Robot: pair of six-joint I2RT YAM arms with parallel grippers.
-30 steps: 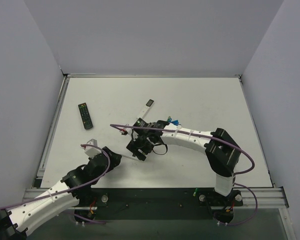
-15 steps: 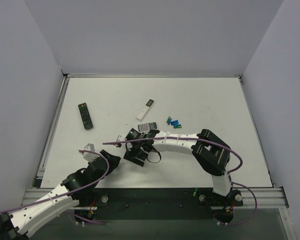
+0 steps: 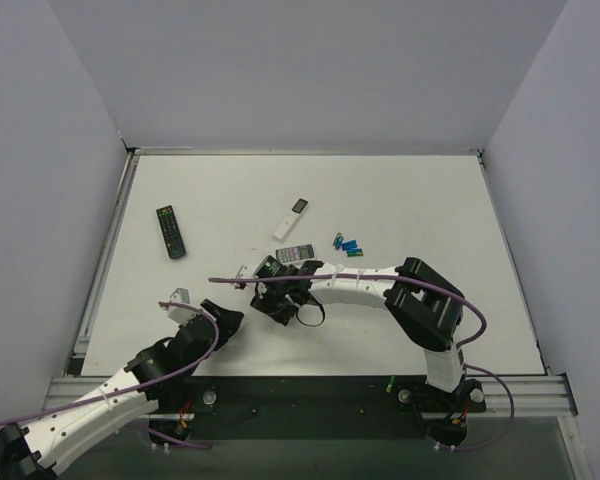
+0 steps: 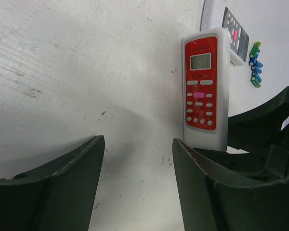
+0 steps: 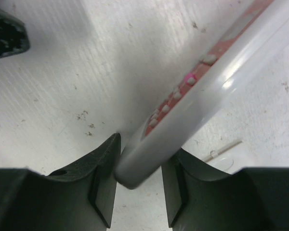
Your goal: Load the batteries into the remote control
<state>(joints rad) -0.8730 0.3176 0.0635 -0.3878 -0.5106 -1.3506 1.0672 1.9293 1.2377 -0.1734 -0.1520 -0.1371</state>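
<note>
The remote control (image 4: 202, 91), red button face with a white rim, stands tilted on the table with its face toward my left wrist camera. My right gripper (image 5: 144, 149) is shut on its lower end, one finger on each side; the white rim (image 5: 221, 67) runs up and to the right. In the top view that gripper (image 3: 278, 298) is near the table's middle. My left gripper (image 4: 137, 139) is open over bare table, just left of the remote, and lies low at front left (image 3: 223, 320). The batteries (image 3: 348, 245), green and blue, lie in a short row (image 4: 255, 65) behind the remote.
A long black remote (image 3: 170, 231) lies at the left. A white remote with a grey screen (image 3: 292, 216) lies behind the middle. A small grey-faced remote (image 3: 295, 253) sits just beyond the right gripper. Grey walls close in the table's left, back and right.
The right arm pulled back toward the near side, uncovering the grey-faced remote and the batteries. Its jaws then closed on the red-faced remote. The left gripper stayed open.
</note>
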